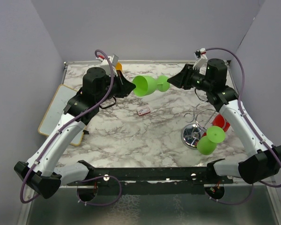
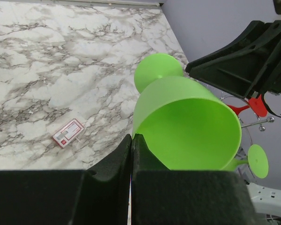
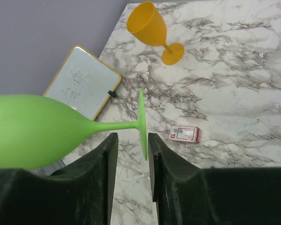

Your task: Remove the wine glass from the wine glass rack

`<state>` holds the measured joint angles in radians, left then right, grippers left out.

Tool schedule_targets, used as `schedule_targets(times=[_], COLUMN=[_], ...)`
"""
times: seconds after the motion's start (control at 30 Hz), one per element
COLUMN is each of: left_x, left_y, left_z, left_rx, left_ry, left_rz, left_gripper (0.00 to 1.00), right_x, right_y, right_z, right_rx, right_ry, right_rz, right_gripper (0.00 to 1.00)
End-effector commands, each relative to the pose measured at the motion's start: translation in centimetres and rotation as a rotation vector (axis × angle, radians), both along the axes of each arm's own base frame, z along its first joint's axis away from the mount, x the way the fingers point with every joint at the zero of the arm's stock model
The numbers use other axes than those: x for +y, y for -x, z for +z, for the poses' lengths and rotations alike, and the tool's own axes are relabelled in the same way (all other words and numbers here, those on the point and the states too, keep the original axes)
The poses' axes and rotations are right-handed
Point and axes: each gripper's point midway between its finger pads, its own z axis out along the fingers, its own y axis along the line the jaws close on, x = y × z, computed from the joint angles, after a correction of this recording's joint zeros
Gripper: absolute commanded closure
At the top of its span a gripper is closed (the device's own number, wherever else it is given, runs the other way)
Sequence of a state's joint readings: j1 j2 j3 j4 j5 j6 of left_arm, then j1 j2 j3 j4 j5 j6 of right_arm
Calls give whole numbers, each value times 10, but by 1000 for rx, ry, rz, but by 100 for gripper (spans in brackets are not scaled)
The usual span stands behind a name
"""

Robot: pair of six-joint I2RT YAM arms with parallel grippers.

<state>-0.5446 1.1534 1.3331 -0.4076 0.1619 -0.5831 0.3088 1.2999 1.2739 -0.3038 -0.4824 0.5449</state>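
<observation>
Plainly, the wine glass (image 1: 147, 86) is a bright green goblet with a rounded bowl, thin stem and flat round foot. It lies on its side in the air over the far middle of the marble table (image 1: 131, 136), off the wine glass rack (image 1: 193, 135) and well apart from it. The rack stands at the right with a red glass (image 1: 220, 123) and a second green glass (image 1: 210, 141) hanging on it. The top view alone shows both arms stretched forward from the near corners, wrists turned inward to face each other across the glass. The left wrist view looks into the bowl and shows the left gripper (image 2: 131, 150) clenched on the rim, fingers pressed together. The right wrist view shows the foot edge-on between the parted fingers of the right gripper (image 3: 133, 145), released with daylight on its left. That view also shows an orange glass (image 3: 152, 26), a whiteboard (image 3: 82, 79) and a small card (image 3: 184, 134) below.
</observation>
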Motion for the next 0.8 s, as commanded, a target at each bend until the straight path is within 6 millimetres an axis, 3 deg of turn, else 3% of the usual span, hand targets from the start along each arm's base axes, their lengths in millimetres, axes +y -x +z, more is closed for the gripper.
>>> schedule_targets(times=[0.0, 0.23, 0.33, 0.43, 0.6, 0.77], left_x=[8, 26, 50, 77, 126, 142], left_y=[-2, -9, -14, -23, -46, -69], left_z=[-5, -27, -55, -65, -94, -116], left_rx=[-1, 23, 67, 77, 173, 226], left_ry=[-30, -167, -328, -456, -512, -551], left_rz=[38, 99, 165, 238, 309, 379], left_gripper=[100, 100, 100, 100, 100, 100], right_x=[-4, -16, -28, -42, -67, -92], right_y=[-2, -2, 3, 11, 28, 46], right_z=[14, 30, 43, 55, 75, 100], right_rx=[-79, -127, -166, -205, -283, -394], right_ry=[61, 118, 158, 198, 260, 329], right_rz=[-1, -46, -90, -137, -215, -289], right_gripper=[63, 52, 51, 49, 45, 33])
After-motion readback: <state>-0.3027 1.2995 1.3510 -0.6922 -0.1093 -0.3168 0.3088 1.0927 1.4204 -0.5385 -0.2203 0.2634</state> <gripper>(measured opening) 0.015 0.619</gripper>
